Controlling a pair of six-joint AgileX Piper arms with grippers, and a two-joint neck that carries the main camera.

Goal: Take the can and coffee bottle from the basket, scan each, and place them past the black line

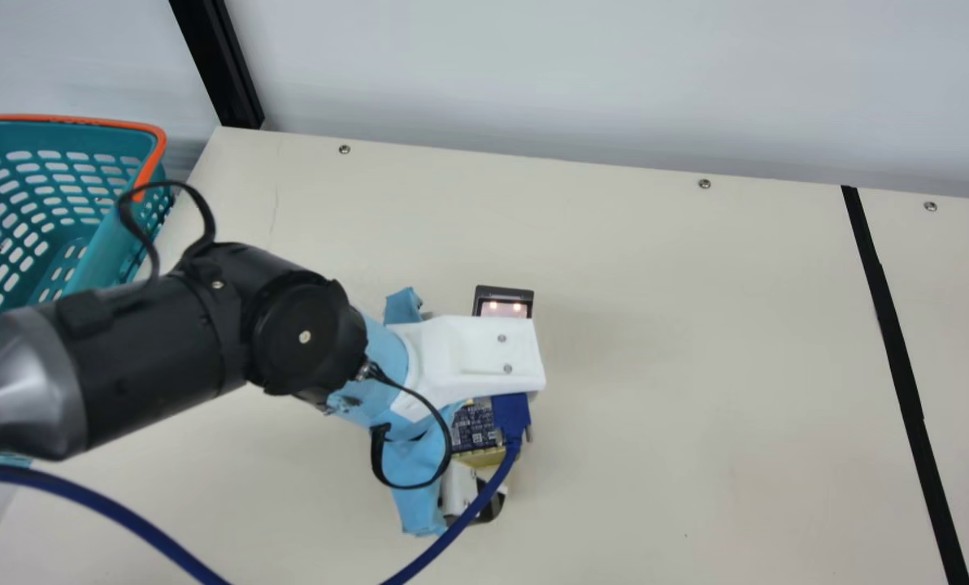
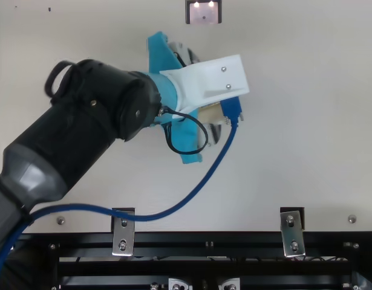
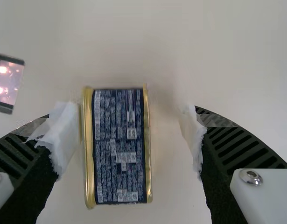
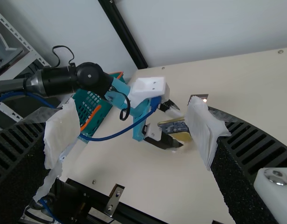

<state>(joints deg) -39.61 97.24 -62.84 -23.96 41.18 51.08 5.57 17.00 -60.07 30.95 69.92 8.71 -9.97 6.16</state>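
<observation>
Can [image 3: 119, 147] is dark blue with fine pale print and gold rims, lying label up on the table [image 1: 680, 487]. Lit scanner [image 1: 504, 307] is set at 12 o'clock from it in the main view, teal basket [image 1: 98, 268] at 10, black line [image 1: 899, 357] at 3. Can is partly covered there by white wrist housing [image 1: 484, 353] and blue cable [image 1: 511, 426]. Left gripper [image 2: 201, 93] is spread, nothing clamped; can sits between its fingers, nearer the scanner-side one; contact can't be told. Right gripper [image 4: 131, 133] is spread wide too, well apart from can.
</observation>
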